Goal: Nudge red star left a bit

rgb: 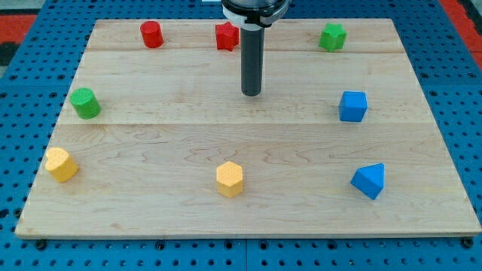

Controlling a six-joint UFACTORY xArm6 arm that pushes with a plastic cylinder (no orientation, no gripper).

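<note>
The red star (pixel 226 36) lies near the view's top edge of the wooden board (pixel 151 143), just left of centre, to the left of the rod. My tip (pixel 251 94) rests on the board below and slightly right of the red star, apart from it. A red cylinder (pixel 151 35) stands to the star's left along the same top edge.
A green block (pixel 332 37) is at the top right, a green cylinder (pixel 85 103) at the left. A blue cube (pixel 352 106) and a blue wedge-like block (pixel 369 181) are at the right. A yellow hexagonal block and a yellow heart sit near the bottom.
</note>
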